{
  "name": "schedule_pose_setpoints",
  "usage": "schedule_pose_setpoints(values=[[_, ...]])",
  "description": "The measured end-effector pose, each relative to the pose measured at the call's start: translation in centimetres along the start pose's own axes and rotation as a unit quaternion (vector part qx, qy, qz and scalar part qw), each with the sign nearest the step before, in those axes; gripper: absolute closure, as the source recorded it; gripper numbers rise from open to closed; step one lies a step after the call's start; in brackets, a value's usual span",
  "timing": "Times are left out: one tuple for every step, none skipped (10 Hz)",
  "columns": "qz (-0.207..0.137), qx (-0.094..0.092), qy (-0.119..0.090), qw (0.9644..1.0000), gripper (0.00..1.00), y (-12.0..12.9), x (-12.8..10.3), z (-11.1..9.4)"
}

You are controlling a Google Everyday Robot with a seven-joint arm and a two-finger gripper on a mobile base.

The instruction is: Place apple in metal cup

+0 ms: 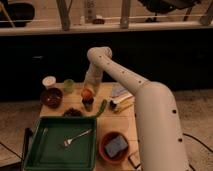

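Note:
The apple (86,93) is a small orange-red fruit at the middle of the wooden table. It is directly over the small dark metal cup (88,104) and touches or nearly touches the cup's rim. My gripper (89,86) hangs straight down from the white arm and is right on top of the apple. I cannot tell whether the apple hangs from the gripper or rests in the cup.
A white cup (48,81), a pale green cup (68,85) and a dark red bowl (51,97) stand to the left. A green tray (45,150) with a fork (77,138) is in front. An orange-brown bowl (106,150) holding a blue sponge is at front right. Packets (120,100) lie to the right.

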Motion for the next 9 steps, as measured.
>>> schedule_pose_setpoints(values=[[-0.001, 0.001, 0.001, 1.0, 0.2, 0.0, 0.0, -0.2], [-0.001, 0.001, 0.002, 1.0, 0.2, 0.0, 0.0, -0.4], [-0.001, 0.002, 0.003, 1.0, 0.2, 0.1, 0.1, -0.7], [0.0, 0.003, 0.005, 1.0, 0.2, 0.1, 0.2, -1.0], [0.003, 0.003, 0.007, 1.0, 0.2, 0.2, 0.3, -1.3], [0.008, 0.003, 0.009, 0.9999, 0.2, 0.3, 0.4, -1.7], [0.013, 0.003, 0.012, 0.9998, 0.2, 0.4, 0.6, -2.0], [0.017, 0.004, 0.014, 0.9998, 0.2, 0.4, 0.7, -2.3], [0.026, 0.005, 0.018, 0.9995, 0.2, 0.5, 1.0, -2.8]])
